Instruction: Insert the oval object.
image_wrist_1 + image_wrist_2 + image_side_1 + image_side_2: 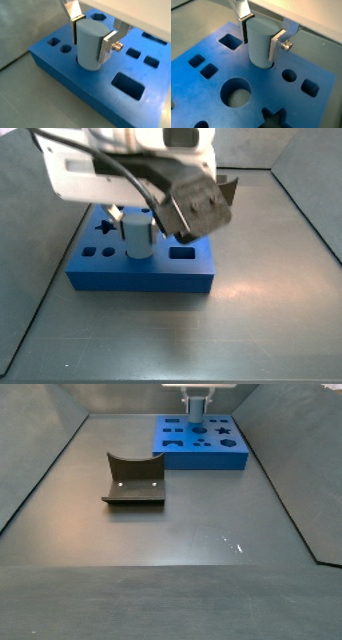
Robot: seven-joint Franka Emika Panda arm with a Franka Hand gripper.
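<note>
The oval object (89, 52), a pale grey-blue peg, stands upright with its lower end at the top of its hole in the big blue block (73, 80), slightly off to one side and not yet in. My gripper (91, 40) is shut on it, with a silver finger (107, 47) on each side. A wrist view shows the same grip on the peg (260, 47) over the block (271, 97). In a side view the peg (138, 238) rises from the block's top (140, 278) under my gripper (138, 221). In a side view from farther off, the peg (197, 411) and gripper (197, 401) are at the far end.
The blue block (201, 456) has several other shaped holes, among them a round one (236, 93) and a rectangular one (128, 85). A dark grey block with a curved notch (135, 479) lies on the grey floor, left of the blue block. Grey walls surround the floor.
</note>
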